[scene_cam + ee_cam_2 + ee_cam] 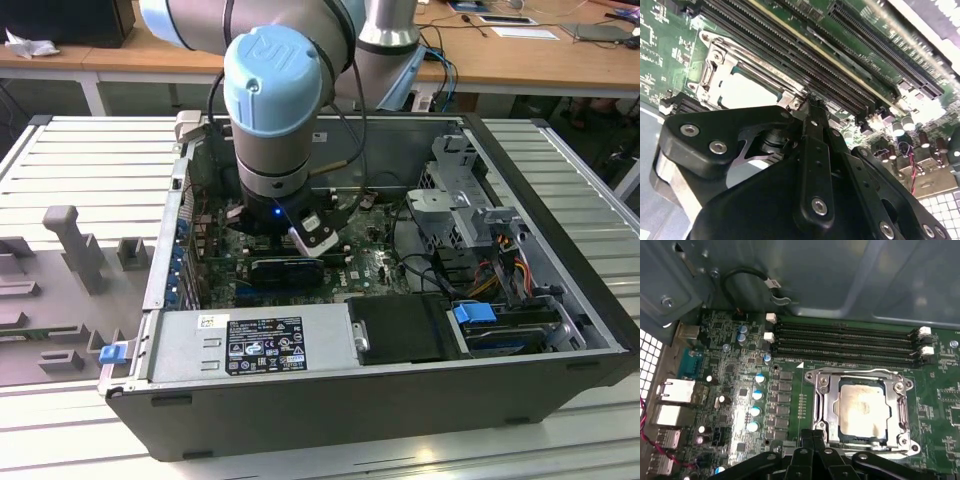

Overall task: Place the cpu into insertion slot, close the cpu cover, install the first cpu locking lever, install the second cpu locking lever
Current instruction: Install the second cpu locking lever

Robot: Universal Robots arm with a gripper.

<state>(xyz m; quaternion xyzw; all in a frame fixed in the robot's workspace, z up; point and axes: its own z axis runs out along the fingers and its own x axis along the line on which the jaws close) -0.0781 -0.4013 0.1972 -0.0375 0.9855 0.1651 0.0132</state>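
The cpu (862, 410) lies flat in the insertion slot (810, 376), its pale metal top showing through the window of the cpu cover (822, 400). The cover is down over it. In the first wrist view my gripper (813, 436) is shut, with nothing visible between its fingers, and its tips are at the edge of the slot's frame. The second wrist view shows the gripper (812, 102) from behind, tips beside the cover (722, 55) and the cpu (747, 92). In the exterior view the arm's wrist (275, 110) reaches down into the open computer case (560, 250).
Long black memory slots (845, 342) run along one side of the socket. Blue-topped capacitors (756, 395) and rear ports (670, 400) stand on another side. The power supply (250, 345), a drive cage (460, 200) and loose cables (500, 260) crowd the case.
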